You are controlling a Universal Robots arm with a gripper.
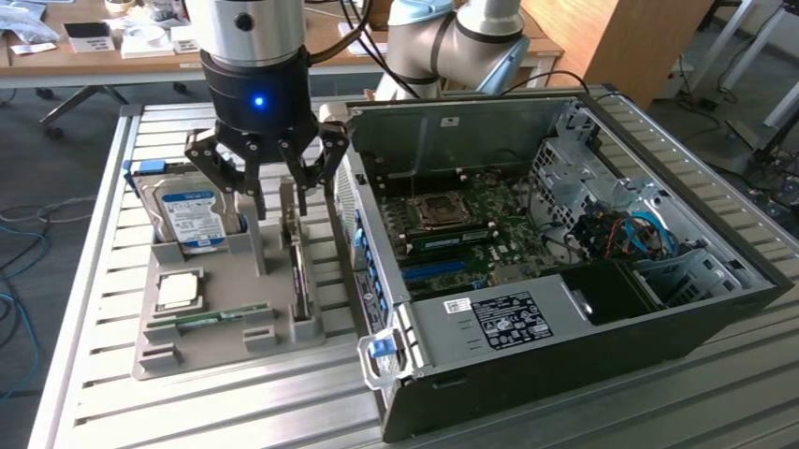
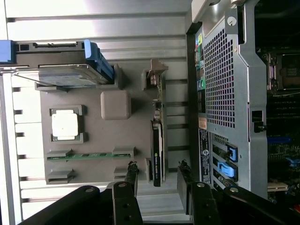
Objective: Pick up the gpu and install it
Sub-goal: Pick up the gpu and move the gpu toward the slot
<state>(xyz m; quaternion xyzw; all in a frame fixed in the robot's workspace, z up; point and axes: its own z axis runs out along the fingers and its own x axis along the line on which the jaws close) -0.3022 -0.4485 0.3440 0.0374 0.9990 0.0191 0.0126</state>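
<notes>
The work surface is a slatted aluminium table (image 1: 699, 412) that fills most of the exterior view. Behind it, a desk (image 1: 75, 56) with papers lies at the upper left of the frame and a wooden panel (image 1: 624, 37) at the upper right. Blue cables (image 1: 19, 234) lie on the grey floor at the left edge.

A grey tray (image 1: 212, 360) sits on the table at lower left. It carries a hard drive (image 1: 194, 220), a processor (image 1: 179, 290) and a green memory stick (image 1: 219, 316). An open computer case (image 1: 562, 355) lies just beside the tray on the right, with its motherboard (image 1: 462, 234) exposed.

The gpu (image 1: 297, 253) stands on its long edge in a slot along the tray's right side, next to the case. It is thin and black-faced, with a small green mark and a pale metal bracket at its far end in the wrist view (image 2: 157, 154).

The gripper (image 1: 281, 201) hangs above the gpu. Its fingers are spread wide, one on each side of the card and clear of it, and they hold nothing (image 2: 158, 171).
</notes>
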